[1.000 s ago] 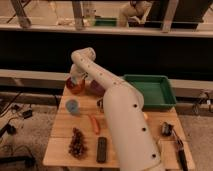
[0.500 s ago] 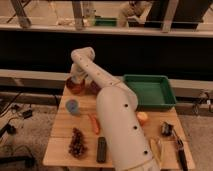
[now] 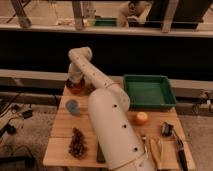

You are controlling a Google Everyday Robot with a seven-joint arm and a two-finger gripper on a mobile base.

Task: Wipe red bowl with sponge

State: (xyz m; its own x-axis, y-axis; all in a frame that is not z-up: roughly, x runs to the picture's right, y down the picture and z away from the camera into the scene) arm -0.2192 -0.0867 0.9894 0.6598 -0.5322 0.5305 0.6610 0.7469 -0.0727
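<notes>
the red bowl (image 3: 77, 90) sits at the far left corner of the wooden table (image 3: 59, 127), close to its back edge. you see the gripper (image 3: 75, 81) directly above it, pointing down at the bowl's mouth. whether it touches the inside cannot be told. the claw is clenched, and you cannot make out whether anything is pinched in it. the white arm (image 3: 107, 115) starts at the near edge of the table, runs across its middle, bends at an elbow high over the bowl and ends at the wrist above the rim.

just in front of the bowl, toward the camera, stands a small blue cup (image 3: 72, 106), apart from it. right of the arm, at the back, you find a green tray (image 3: 148, 93), well apart from the bowl. in front of the tray rests a round orange fruit (image 3: 141, 118).

a dark knobbly cluster (image 3: 76, 142) lies at the near left. a dark flat bar (image 3: 100, 153) lies beside it, partly hidden by the arm. at the near right lie a yellowish long thing (image 3: 156, 152) and a black tool (image 3: 180, 156), with a small dark object (image 3: 166, 129) behind them.
</notes>
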